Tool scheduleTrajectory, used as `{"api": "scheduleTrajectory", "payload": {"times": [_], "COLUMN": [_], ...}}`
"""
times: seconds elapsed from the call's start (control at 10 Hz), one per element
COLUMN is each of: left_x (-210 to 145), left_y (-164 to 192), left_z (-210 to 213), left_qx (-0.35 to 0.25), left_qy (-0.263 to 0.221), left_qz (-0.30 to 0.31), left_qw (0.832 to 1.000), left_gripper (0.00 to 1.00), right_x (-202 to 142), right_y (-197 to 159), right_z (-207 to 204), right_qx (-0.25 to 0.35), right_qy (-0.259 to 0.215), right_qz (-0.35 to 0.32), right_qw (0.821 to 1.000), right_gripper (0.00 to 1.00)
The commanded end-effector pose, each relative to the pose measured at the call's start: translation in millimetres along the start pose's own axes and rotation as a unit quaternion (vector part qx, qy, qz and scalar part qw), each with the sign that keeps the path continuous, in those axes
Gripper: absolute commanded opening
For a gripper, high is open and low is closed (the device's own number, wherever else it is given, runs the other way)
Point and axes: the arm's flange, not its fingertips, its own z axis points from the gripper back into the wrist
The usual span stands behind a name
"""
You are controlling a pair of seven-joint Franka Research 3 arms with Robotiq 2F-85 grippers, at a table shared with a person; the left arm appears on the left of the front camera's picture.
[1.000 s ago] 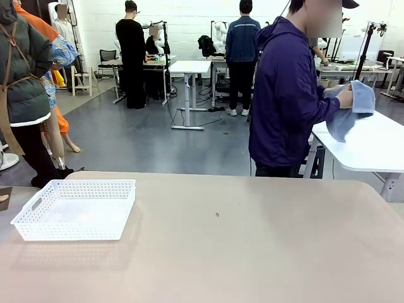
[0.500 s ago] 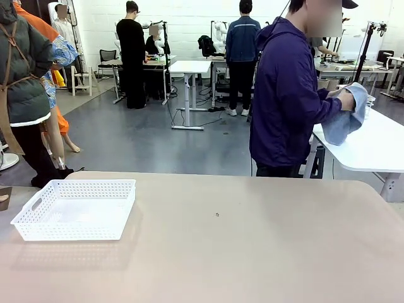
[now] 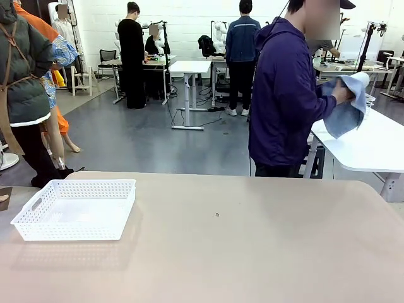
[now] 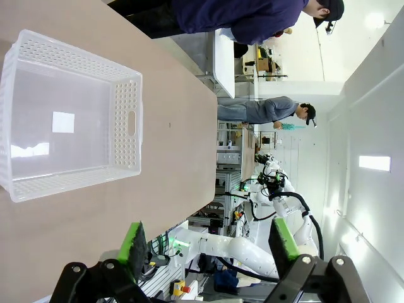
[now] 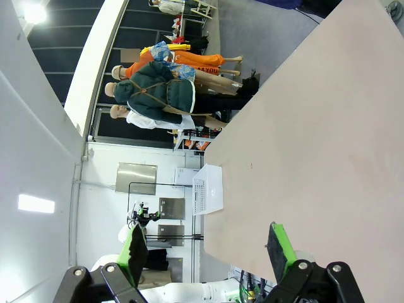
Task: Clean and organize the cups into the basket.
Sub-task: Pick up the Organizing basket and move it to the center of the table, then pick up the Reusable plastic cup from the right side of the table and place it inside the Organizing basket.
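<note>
Basket of white plastic sat on the table's left part, near the left edge as the front view showed it. It was shallow and rectangular, with a flared rim, walls pierced by rows of small holes, and an oval handle slot cut in its short end. From the left wrist view the basket lay below the camera, its smooth floor glossy enough to carry a square patch of reflected light. In the right wrist view the basket appeared small, at the far end of the tabletop.

The table was a matte beige slab with rounded far corners, and a tiny dark speck lay near its middle.

The left gripper hung above the table just beside the basket. Its black fingers with flat green pads stood wide apart, and only table and room showed through the gap. The right gripper likewise had its green pads spread wide over bare tabletop.

Beyond the far edge a person in a dark purple hooded top stood turned towards a white table. One hand gripped a soft blue cloth hanging in folds. Something pale showed at the cloth's top, but I could not tell what it was.
</note>
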Motion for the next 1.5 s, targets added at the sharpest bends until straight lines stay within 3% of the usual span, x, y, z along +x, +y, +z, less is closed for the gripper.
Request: {"api": "scheduleTrajectory", "payload": {"times": [0.0, 1.4], "left_x": [0.0, 0.0], "left_y": [-1.1, -1.1], "left_z": [0.0, 0.0], "left_qx": [-0.008, -0.008], "left_qy": [0.0, 0.0], "left_qz": [-0.001, -0.001], "left_qw": [1.0, 1.0], "left_gripper": [1.0, 1.0], "right_x": [0.8, 0.8], "right_y": [-0.2, -0.2], "right_z": [0.8, 0.8], "right_qx": [0.001, 0.001], "right_qy": [0.0, 0.0], "right_qz": [0.001, 0.001], "right_qw": [1.0, 1.0], "right_gripper": [1.0, 1.0]}}
